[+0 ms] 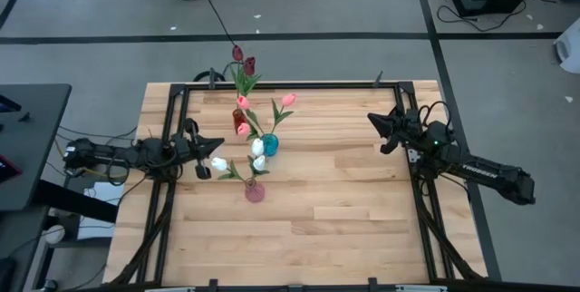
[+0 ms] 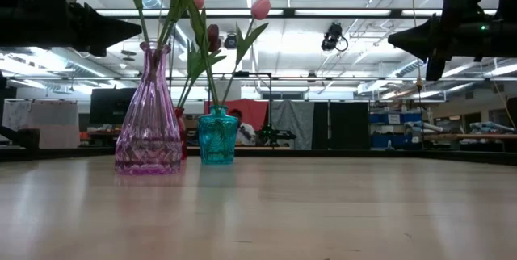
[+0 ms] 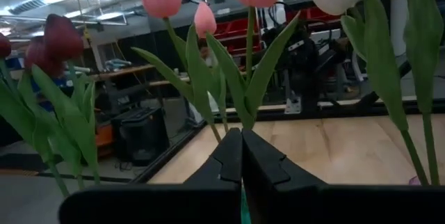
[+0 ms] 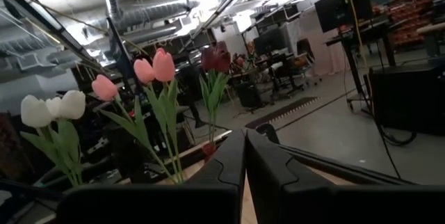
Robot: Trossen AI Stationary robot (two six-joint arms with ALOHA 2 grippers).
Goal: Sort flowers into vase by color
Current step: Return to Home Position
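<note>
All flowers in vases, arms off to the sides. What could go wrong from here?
1. The shut left tool sits close beside a white tulip leaning out of the pink vase; a sweep that way might snag it and tip the vase.
2. The teal vase and red vase stand close by; one toppling may hit another.
The right tool waits well clear.

Bright, even overhead light leaves only faint shadows on the table (image 1: 362,192). In the low view, ceiling strip lights (image 2: 363,14) glare at twelve o'clock, silhouetting the left gripper (image 2: 137,30) and right gripper (image 2: 392,42).
</note>
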